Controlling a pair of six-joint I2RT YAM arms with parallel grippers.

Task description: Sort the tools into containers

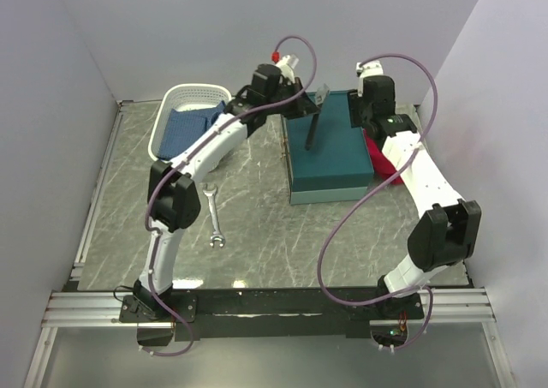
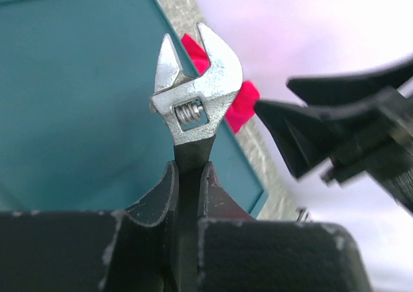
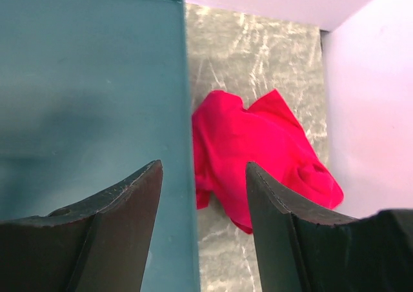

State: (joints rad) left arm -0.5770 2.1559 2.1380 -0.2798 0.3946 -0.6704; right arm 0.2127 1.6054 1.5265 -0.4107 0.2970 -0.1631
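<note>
At the far left of the table (image 1: pixel 274 234) stood a white basket (image 1: pixel 167 118) with a blue cloth (image 1: pixel 190 121) lying in it. Nearer the front, a silver spanner (image 1: pixel 214 215) lay flat on the marbled top, just beside the left arm's elbow and well apart from everything else.

The left arm reached up and across from its base towards the back of the table. Its end effector (image 1: pixel 306 104) hung over the far left part of the teal box (image 1: pixel 334 161). From its wrist camera, the end effector (image 2: pixel 190 182) had its two fingers pinched tight on the dark handle of a wrench (image 2: pixel 193 105). The wrench's silver head and thumbwheel stuck out past the fingertips. The wrench (image 1: pixel 322 95) was in the air above the box (image 2: pixel 77 98), not resting on it, and the box showed only a flat teal top.

Just right of the wrench's head hung the right end effector (image 2: pixel 274 93), close to it but not touching. It (image 1: pixel 363 118) hung above the box's far right edge. From its own camera, the end effector (image 3: pixel 203 176) had its jaws spread well apart with nothing between them, straddling the right edge of the box (image 3: pixel 84 79).

A crumpled red cloth (image 3: pixel 258 150) lay on the table just beside the box's right side, between the box and the right wall.
</note>
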